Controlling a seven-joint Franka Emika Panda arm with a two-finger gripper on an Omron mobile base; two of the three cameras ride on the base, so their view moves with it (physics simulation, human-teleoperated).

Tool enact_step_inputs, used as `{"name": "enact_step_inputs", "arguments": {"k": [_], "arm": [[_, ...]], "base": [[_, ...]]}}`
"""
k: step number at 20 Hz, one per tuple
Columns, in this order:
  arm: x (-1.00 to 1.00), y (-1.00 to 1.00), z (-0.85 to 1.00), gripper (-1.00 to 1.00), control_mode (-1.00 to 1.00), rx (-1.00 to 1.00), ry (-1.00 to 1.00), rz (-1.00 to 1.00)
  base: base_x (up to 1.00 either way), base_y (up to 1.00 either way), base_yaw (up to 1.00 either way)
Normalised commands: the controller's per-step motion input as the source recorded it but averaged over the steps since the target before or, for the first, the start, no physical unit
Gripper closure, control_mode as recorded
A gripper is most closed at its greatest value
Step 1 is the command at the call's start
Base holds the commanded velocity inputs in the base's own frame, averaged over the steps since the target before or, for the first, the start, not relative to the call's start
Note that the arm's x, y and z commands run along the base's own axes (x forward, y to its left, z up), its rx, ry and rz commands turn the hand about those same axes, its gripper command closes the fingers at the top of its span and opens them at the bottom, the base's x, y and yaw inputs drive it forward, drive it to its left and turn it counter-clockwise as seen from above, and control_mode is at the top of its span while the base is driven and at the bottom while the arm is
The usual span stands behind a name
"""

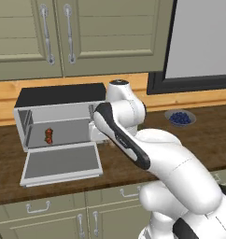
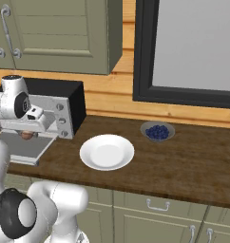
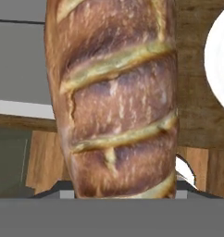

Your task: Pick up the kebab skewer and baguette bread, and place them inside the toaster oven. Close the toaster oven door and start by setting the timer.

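The baguette bread (image 3: 118,102), brown with pale scored ridges, runs lengthwise along my gripper and hides the fingertips in the hand view. In the right base view its brown end (image 2: 26,135) hangs under my gripper (image 2: 27,129), which is shut on it just above the right part of the toaster oven door (image 2: 22,148). The toaster oven (image 1: 59,95) stands open, its door (image 1: 61,162) folded down flat onto the counter. The kebab skewer (image 1: 48,136), small and dark red, lies inside the oven towards the left.
A white plate (image 2: 107,152) sits on the wooden counter right of the oven, with its rim also in the hand view (image 3: 220,60). Further right is a bowl of blueberries (image 2: 157,131). Cabinets hang above, and a dark-framed window is at the back right.
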Motion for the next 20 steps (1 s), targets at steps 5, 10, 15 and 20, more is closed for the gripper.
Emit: {"name": "enact_step_inputs", "arguments": {"k": [5,10,15,20], "arm": [[0.15,0.81,-0.23,1.0,-1.0,0.11,0.09,0.0],[0.18,0.08,-0.29,1.0,-1.0,0.02,0.0,0.0],[0.41,0.02,-0.22,1.0,-1.0,0.0,0.0,0.0],[0.6,0.19,-0.07,1.0,-1.0,0.0,0.03,-0.01]], "base": [[0.0,0.0,0.0],[0.0,0.0,0.0],[0.0,0.0,0.0],[0.0,0.0,0.0]]}}
